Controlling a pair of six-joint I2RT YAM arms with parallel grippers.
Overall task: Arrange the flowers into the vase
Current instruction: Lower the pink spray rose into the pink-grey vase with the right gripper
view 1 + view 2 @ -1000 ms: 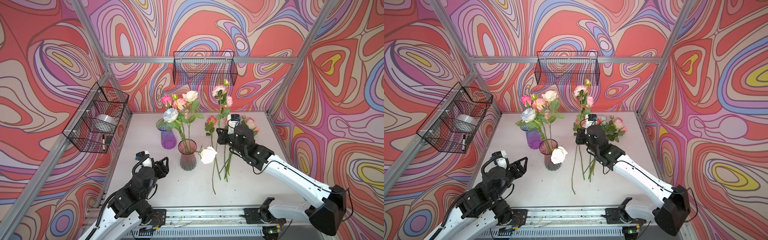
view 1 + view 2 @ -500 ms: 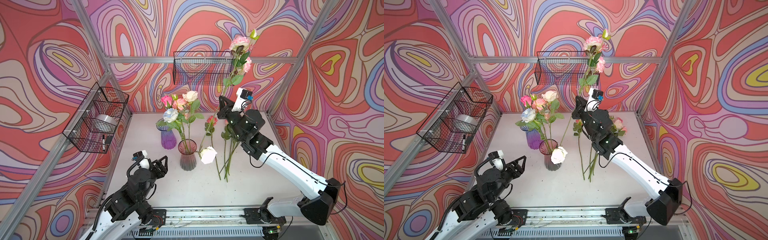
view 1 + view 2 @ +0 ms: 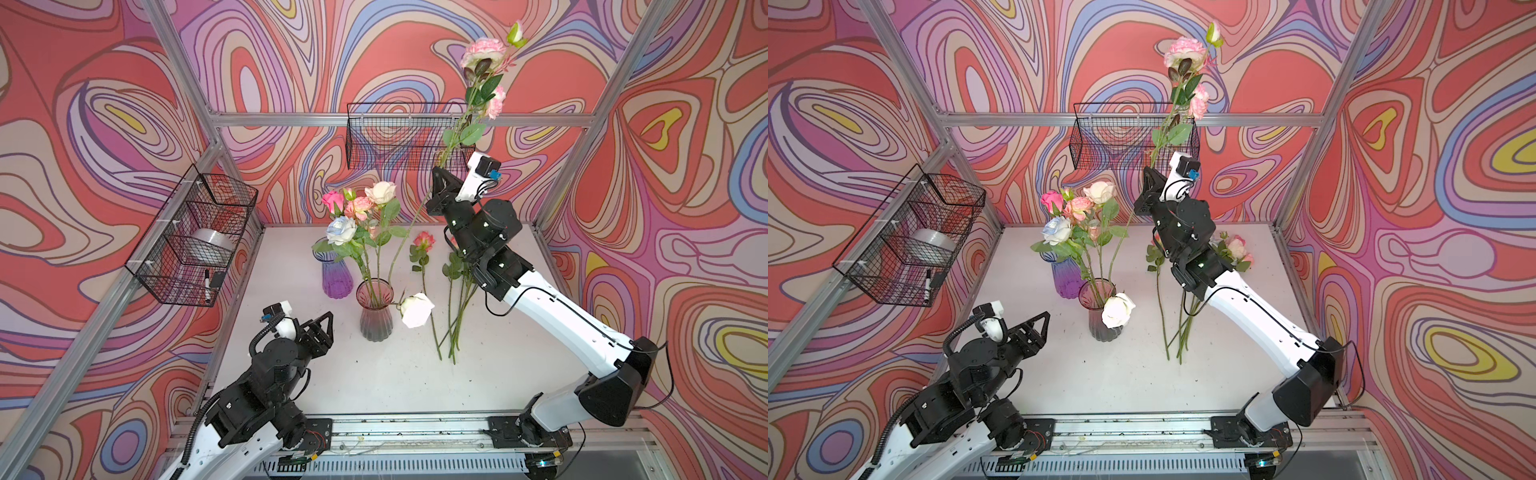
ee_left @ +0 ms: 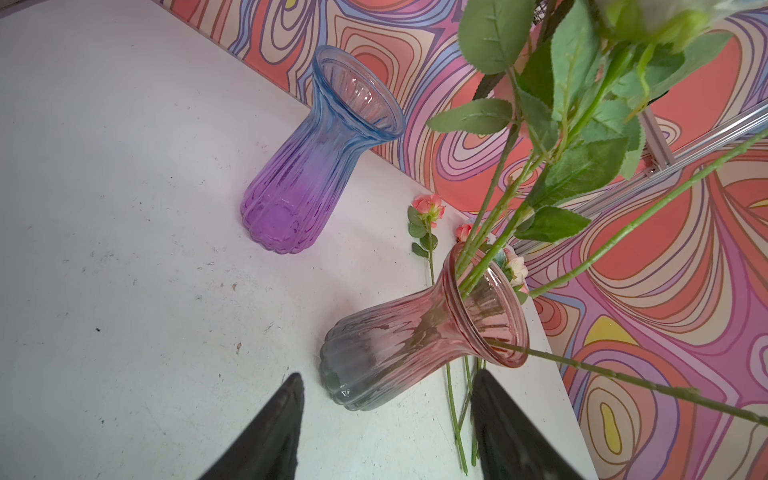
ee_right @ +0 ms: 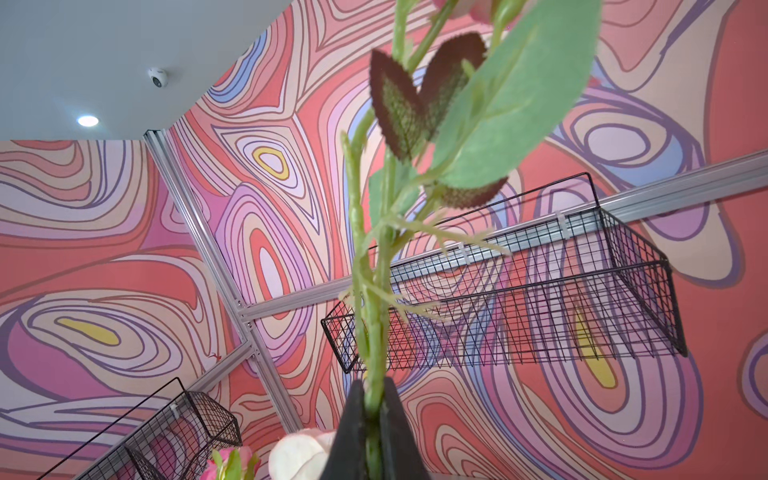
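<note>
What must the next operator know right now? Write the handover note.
Right gripper: shut on the stem of a pink rose, held high above the table. The stem's lower end hangs by the mouth of the pink vase; I cannot tell whether it is inside.
Left gripper: open, empty, low beside that vase.
Done: several roses stand in the pink vase; a white rose droops over its rim.
Left: seat the held rose, then the loose flowers lying on the table under the right arm.
The purple vase is empty.
</note>
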